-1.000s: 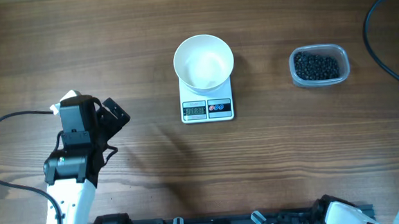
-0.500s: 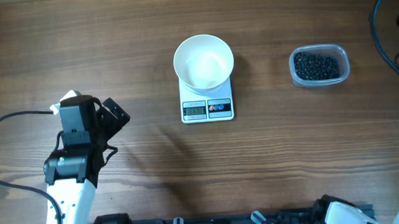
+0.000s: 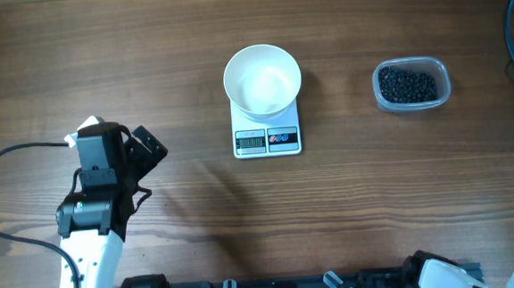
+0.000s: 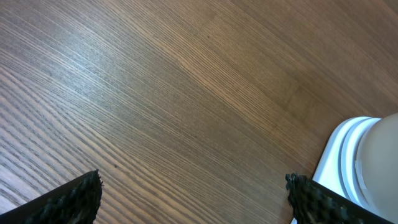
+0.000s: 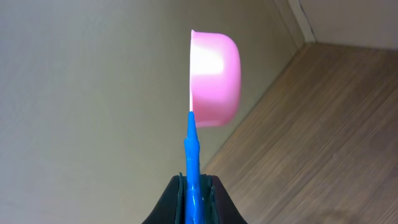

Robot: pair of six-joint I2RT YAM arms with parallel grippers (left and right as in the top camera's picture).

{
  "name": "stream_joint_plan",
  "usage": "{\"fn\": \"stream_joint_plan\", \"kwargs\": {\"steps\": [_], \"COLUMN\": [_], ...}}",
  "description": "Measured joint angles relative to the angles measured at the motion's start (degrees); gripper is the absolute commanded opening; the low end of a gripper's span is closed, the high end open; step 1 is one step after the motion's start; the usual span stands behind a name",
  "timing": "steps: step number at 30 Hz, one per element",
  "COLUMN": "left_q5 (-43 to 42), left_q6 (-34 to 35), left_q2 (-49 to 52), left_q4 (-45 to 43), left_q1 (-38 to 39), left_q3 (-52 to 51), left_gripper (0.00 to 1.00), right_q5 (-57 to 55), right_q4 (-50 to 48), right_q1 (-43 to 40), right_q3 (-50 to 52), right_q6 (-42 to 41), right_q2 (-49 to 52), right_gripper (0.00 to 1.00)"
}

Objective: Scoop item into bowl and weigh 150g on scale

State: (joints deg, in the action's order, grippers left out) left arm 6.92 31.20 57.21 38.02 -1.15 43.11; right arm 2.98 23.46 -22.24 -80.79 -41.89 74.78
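Right claw (image 5: 198, 200) pressed together on the blue handle (image 5: 191, 155) of a pink scoop (image 5: 214, 78), pinching it edge-on. Scoop straight out past the fingertips, raised in the air, mouth turned sideways to the left, plain wall (image 5: 93, 93) behind. Nothing to be made out inside the scoop from this side; contents impossible to confirm. Right claw outside the overhead view, so its place relative to the other things not tellable.

Left claw (image 4: 193, 202) spread wide, holding nothing, only bare wood grain of the counter (image 4: 186, 93) between its fingertips. Well ahead of it and off to its right: white bowl (image 3: 262, 79), apparently empty, seated on the back part of the scale (image 3: 267, 140). Farther right again, well apart from the scale: clear tub (image 3: 446, 79) holding the black beans (image 3: 407, 85).

Likely step: the very start of scooping, tool in hand, no beans in the bowl yet. Next move probably calls for lowering the right claw to the tub, turning the scoop's mouth to dig into the heap, levelling it against spills, then carrying across to the bowl and tipping in small amounts with an eye on the display.
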Motion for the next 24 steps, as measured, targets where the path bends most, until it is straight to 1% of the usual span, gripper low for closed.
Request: {"fn": "stream_joint_plan", "kwargs": {"steps": [9, 20, 24], "left_q5": [0.00, 0.00, 0.02], "left_q6": [0.00, 0.00, 0.00], "left_q2": [0.00, 0.00, 0.00], "left_q4": [0.00, 0.00, 0.02], "left_q1": [0.00, 0.00, 0.00], "left_q3": [0.00, 0.00, 0.00], "left_gripper": [1.00, 1.00, 1.00], "right_q5": [0.09, 0.48, 0.46], "right_q4": [0.02, 0.00, -2.12], "right_q1": [0.00, 0.00, 0.00], "right_q3": [0.00, 0.00, 0.00], "right_q6": [-6.47, -7.58, -7.56], "right_q2": [1.36, 1.77, 1.77], "right_gripper": [0.04, 0.04, 0.04]}}
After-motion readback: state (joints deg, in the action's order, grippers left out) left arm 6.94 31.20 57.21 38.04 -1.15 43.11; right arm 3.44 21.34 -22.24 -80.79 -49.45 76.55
